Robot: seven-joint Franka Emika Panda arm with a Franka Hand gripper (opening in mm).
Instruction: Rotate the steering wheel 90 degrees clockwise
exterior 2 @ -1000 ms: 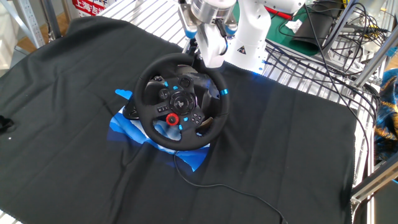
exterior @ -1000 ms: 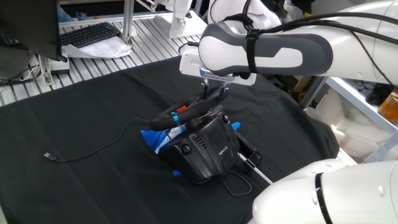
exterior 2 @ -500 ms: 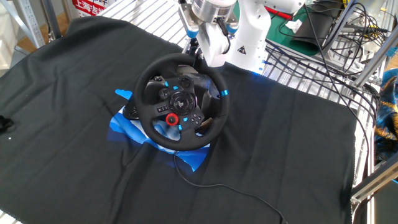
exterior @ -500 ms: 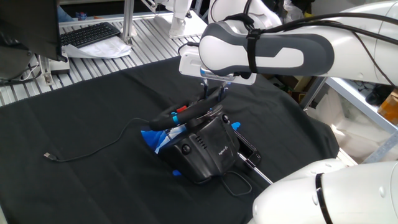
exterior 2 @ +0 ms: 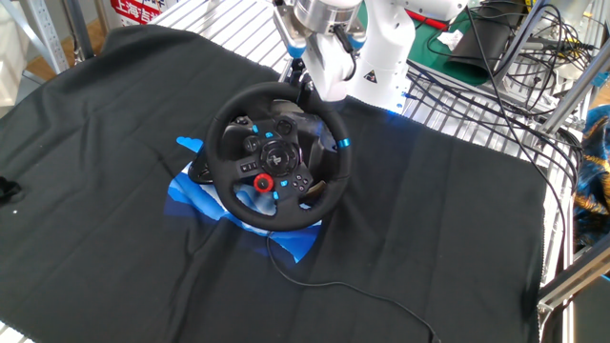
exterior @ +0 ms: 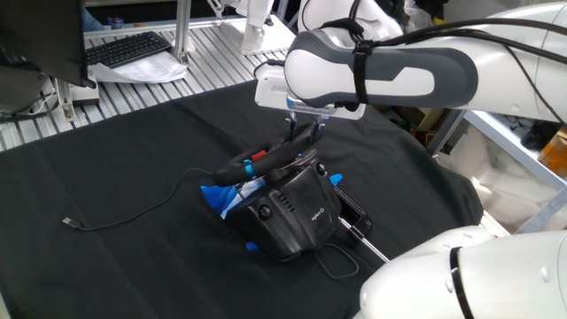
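The steering wheel (exterior 2: 272, 217) is a black round rim with blue buttons and a red knob, tilted on its black base (exterior: 297, 217) on the black cloth. A blue stripe on the rim sits at its right side (exterior 2: 345, 143). In the one fixed view the rim shows edge-on (exterior: 266, 161). My gripper (exterior: 304, 135) reaches down onto the far top part of the rim, with one finger on each side of it, closed around it. In the other fixed view the gripper (exterior 2: 307, 88) is at the rim's far edge.
Blue cloth or plastic (exterior 2: 191, 195) lies under the base. A thin black cable (exterior: 124, 213) runs left across the black cloth. A keyboard (exterior: 128, 49) and a monitor stand at the back left. A white robot base (exterior 2: 381, 57) stands behind the wheel.
My gripper and arm have not moved. The wheel has not visibly turned.
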